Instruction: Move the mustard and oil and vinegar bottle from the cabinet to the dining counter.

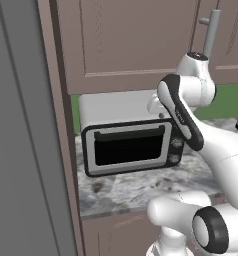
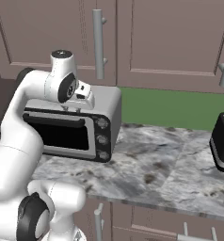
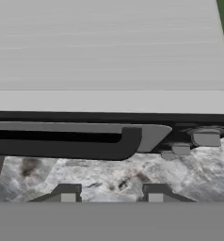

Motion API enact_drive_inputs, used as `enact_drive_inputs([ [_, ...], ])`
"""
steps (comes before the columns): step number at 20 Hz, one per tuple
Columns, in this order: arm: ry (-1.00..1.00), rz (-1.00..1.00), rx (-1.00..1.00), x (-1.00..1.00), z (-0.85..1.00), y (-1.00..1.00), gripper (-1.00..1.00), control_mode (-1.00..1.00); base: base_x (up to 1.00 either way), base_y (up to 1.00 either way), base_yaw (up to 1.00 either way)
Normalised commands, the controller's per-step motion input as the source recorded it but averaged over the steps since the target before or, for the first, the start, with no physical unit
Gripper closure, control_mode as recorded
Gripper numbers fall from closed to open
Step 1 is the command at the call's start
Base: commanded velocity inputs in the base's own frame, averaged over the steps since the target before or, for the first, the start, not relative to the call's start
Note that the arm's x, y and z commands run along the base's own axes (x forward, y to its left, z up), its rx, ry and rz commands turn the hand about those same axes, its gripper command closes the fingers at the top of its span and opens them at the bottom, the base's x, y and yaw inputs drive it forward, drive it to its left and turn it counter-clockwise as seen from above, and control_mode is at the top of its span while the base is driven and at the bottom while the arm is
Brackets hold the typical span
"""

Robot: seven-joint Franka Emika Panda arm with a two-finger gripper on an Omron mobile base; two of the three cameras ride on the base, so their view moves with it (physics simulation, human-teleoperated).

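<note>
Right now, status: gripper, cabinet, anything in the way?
Gripper empty above toaster oven, jaws slightly apart. Cabinet doors shut. Mustard, oil bottle unseen.

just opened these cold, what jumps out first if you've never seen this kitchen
The silver toaster oven with its dark glass door stands on the marbled counter, and the white robot arm is folded right over its top. Above it hang the closed brownish-mauve cabinet doors with grey bar handles. A green wall strip runs behind the counter, and a dark appliance sits at the right edge.
</note>
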Motion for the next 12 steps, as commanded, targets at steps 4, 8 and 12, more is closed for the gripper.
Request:
enact_drive_inputs([
  [4, -0.08, 0.00, 0.00, -0.09, 0.00, -0.01, -1.00, -1.00, 0.00, 0.00, 0.00],
  [8, -0.39, 0.00, 0.03, -0.33, 0.06, -0.11, -1.00, -1.00, 0.00, 0.00, 0.00],
  [12, -0.42, -0.03, 0.08, -0.29, 0.26, -0.14, -1.00, -1.00, 0.00, 0.00, 0.00],
])
